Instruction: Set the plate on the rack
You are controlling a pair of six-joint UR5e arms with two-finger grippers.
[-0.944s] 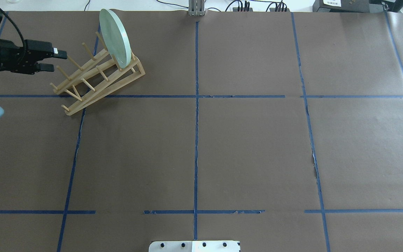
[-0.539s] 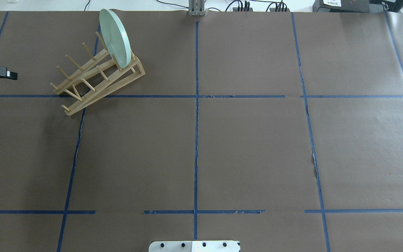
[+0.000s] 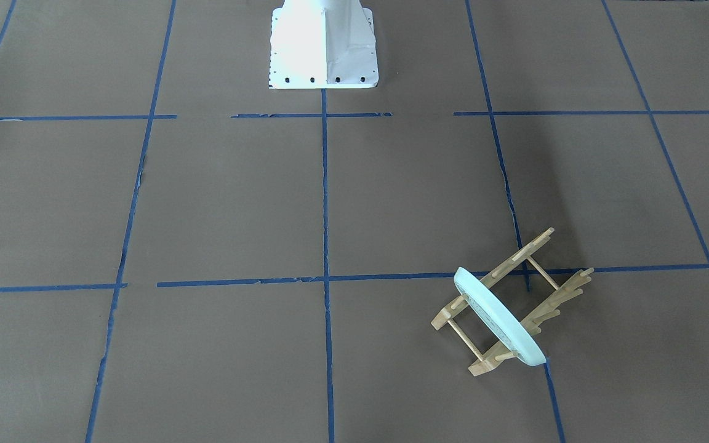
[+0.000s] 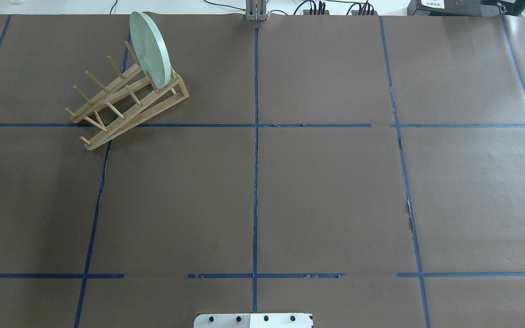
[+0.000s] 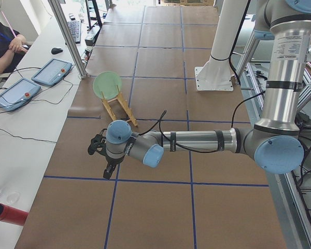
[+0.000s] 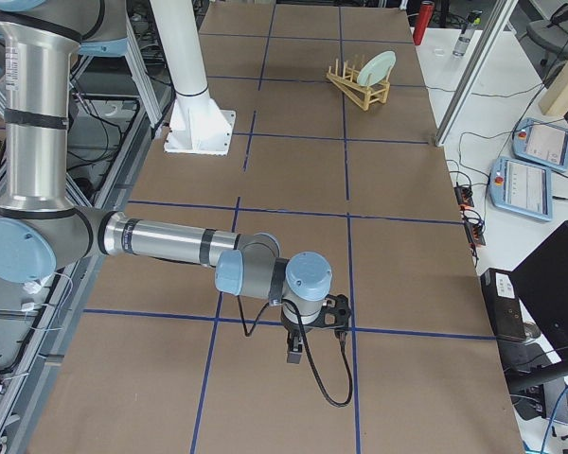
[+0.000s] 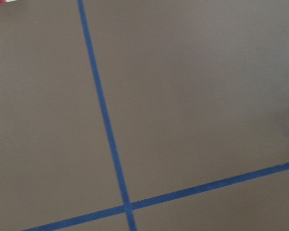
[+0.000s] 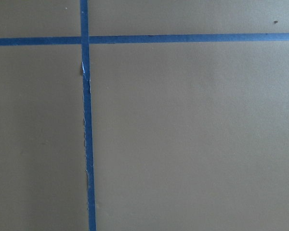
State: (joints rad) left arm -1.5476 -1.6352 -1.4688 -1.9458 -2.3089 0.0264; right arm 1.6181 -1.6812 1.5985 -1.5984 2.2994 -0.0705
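Observation:
The pale mint-green plate (image 4: 149, 49) stands on edge between the pegs at the far end of the light wooden rack (image 4: 121, 102), at the table's far left. Both also show in the front-facing view, plate (image 3: 499, 320) and rack (image 3: 551, 289). No gripper touches them. My left gripper (image 5: 108, 168) shows only in the exterior left view, over bare table well short of the rack (image 5: 119, 110). My right gripper (image 6: 295, 355) shows only in the exterior right view, far from the rack (image 6: 355, 85). Both are open.
Brown paper with a blue tape grid covers the table. The white robot base (image 3: 324, 43) stands at the near middle edge. A metal post (image 4: 255, 11) and cables lie along the far edge. An operator (image 5: 2, 44) and tablets (image 5: 52, 71) are beside the table.
My left gripper, empty beside the rack's left end, has drawn back to the left and left the overhead view. The plate and rack have not moved.

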